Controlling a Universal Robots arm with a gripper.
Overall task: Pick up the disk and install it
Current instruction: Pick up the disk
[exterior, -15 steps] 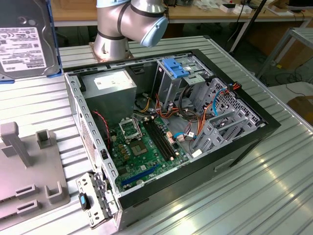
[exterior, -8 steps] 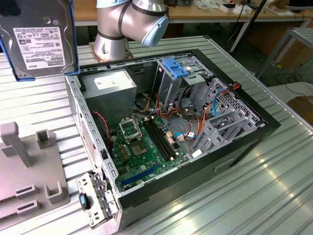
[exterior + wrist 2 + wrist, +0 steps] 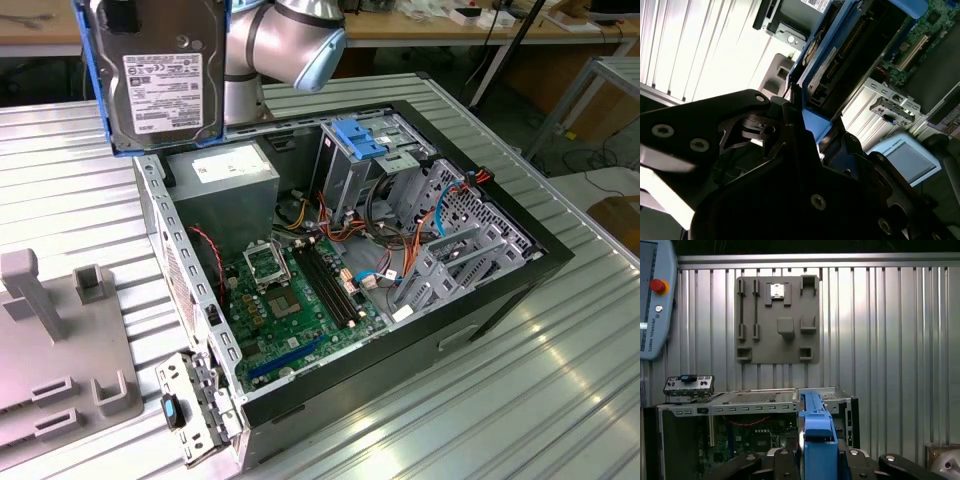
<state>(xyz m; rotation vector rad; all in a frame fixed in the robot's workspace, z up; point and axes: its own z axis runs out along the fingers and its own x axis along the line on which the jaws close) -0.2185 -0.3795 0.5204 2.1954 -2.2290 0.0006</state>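
At the exterior view's left, a grey moulded fixture plate [image 3: 50,370] lies on the ribbed metal surface [image 3: 500,400]. Just right of it and higher up, the flat grey-metal hard disk with bright blue plastic side rails [image 3: 165,70] hangs upright in the air, label towards the camera, above the far-left corner of the open black computer case [image 3: 480,320] and clear of it. In the first wrist view the pincer [image 3: 816,460] has its dark fingers [image 3: 782,460] pressed to both sides of one blue rail, so it is clamped narrowly on the disk; the second wrist view shows that rail seated in the pincer [image 3: 812,130].

Further right, inside the case, sit the green motherboard [image 3: 290,300], a tangle of loose orange cables [image 3: 335,225] and the pale-blue ribbed plastic bracket [image 3: 362,137] over the metal drive cage.

The hold is on one plastic-framed edge, with the heavy body standing far out from the fingers. I judge that a jolt could make the disk pivot or slide in the grip. A tilted disk could jam its rails at a bay mouth. The cables lie close enough to the cage to snag a corner, and the thin case walls could catch it on any low pass.
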